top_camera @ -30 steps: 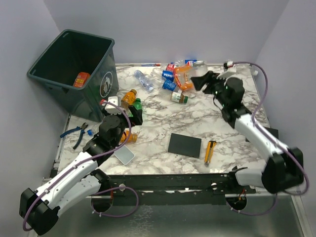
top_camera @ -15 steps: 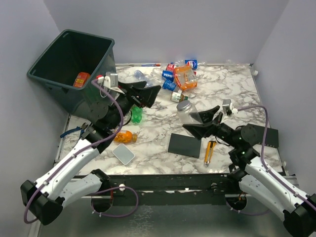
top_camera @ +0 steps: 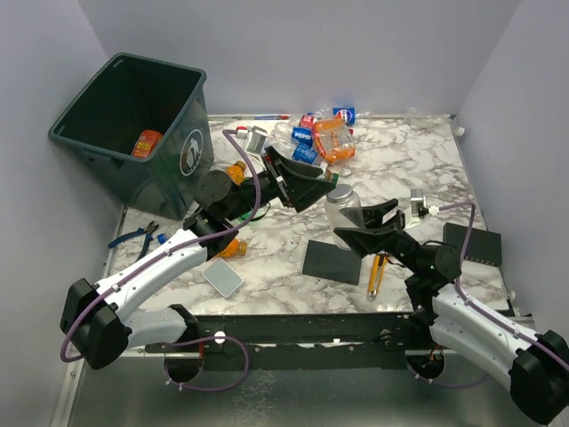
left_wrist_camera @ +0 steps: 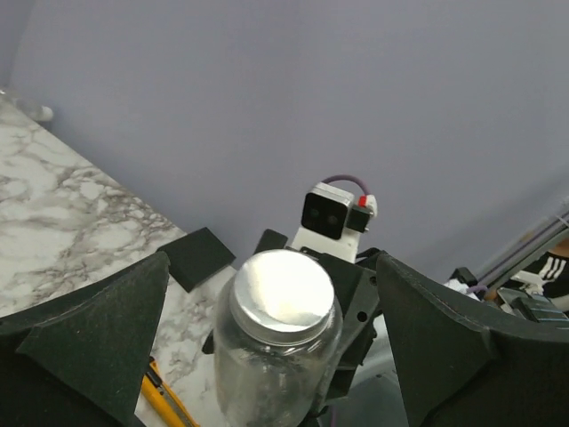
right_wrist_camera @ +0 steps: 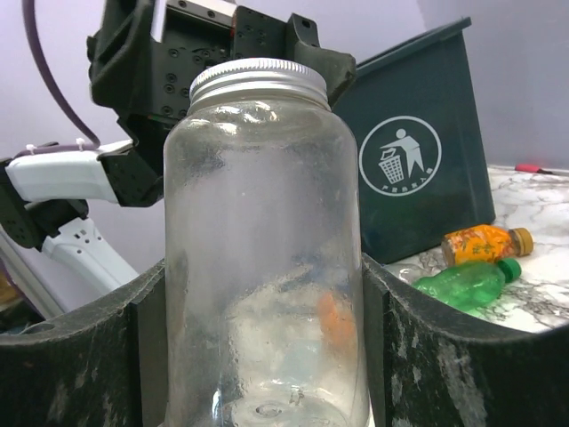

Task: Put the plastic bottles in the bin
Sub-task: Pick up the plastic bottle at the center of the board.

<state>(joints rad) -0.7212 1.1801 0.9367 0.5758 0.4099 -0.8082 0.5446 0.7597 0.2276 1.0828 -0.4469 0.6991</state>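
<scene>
Clear plastic bottle with a silver cap, upright above the middle of the marble table, clamped between the fingers of the right gripper. We see the left arm reaching across from the bin side. The left gripper is spread wide, its fingers just short of the cap. More plastic bottles crowd the far edge, and open marble lies to the right.

- Bright, even and soft from overhead; faint shadows on the table.
- Glares white on the jar lid.
- Reads crisp overhead; softens a little on the near fingers.
</scene>
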